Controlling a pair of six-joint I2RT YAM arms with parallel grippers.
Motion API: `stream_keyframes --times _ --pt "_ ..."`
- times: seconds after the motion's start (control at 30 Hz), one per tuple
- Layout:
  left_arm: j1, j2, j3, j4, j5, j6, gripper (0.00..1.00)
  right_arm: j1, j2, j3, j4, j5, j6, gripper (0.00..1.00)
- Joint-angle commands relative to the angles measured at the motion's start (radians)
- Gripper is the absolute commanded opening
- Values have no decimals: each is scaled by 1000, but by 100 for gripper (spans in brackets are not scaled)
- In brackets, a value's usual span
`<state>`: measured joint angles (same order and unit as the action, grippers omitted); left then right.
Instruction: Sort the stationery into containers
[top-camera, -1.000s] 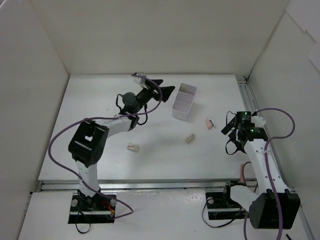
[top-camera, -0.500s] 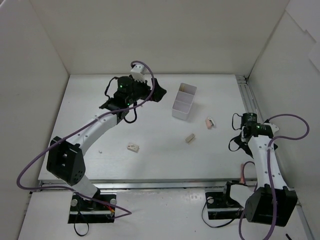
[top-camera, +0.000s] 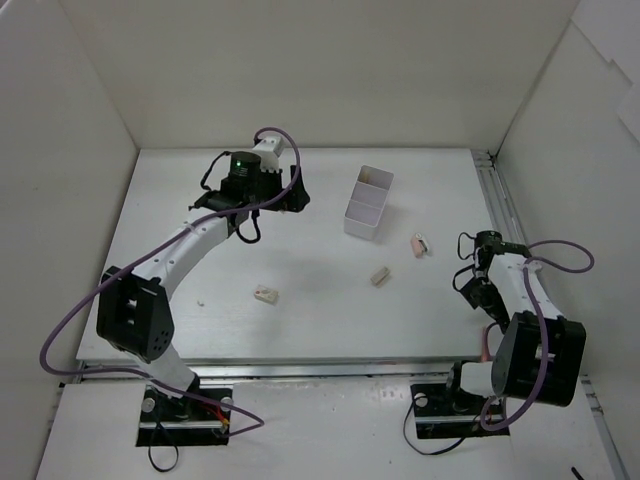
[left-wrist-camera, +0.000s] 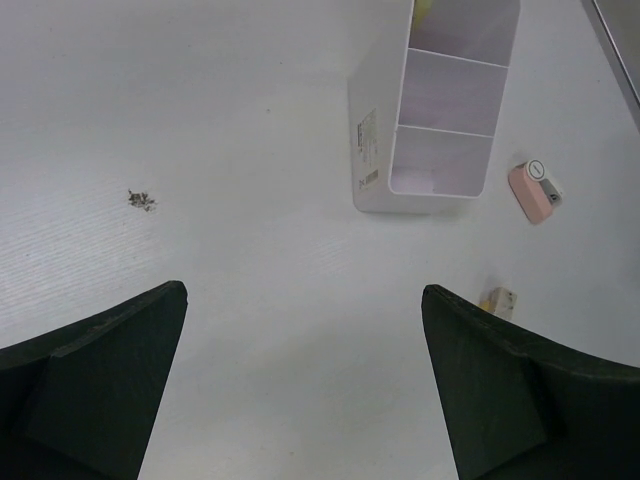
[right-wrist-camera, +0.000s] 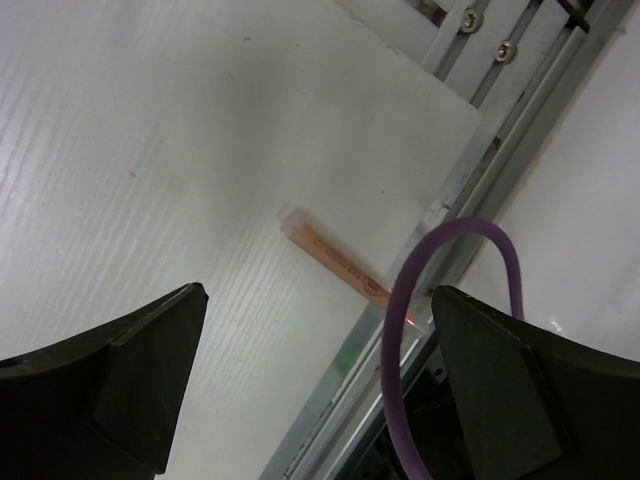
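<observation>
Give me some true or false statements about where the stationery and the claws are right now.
1. The white rectangular plastic box has three compartments. True.
2. The left claw grips something. False: it is open and empty.
3. The small pink piece sits inside the box. False: it lies on the white table beside it.
4. The thin orange pen lies by the grey metal rail. True.
5. The right claw is open. True.

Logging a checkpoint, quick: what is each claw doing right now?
Left claw: open, empty.
Right claw: open, empty.
</observation>
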<state>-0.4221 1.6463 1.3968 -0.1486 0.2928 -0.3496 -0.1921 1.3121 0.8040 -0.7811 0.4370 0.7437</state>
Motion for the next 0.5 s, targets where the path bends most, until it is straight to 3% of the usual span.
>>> stream_keyframes --times 0.0,0.47 --pt "6 -72 47 -3 -11 26 100 -32 32 -15 80 -20 25 93" --pt "6 -114 65 -46 -92 17 100 -201 90 -75 240 -181 -86 75"
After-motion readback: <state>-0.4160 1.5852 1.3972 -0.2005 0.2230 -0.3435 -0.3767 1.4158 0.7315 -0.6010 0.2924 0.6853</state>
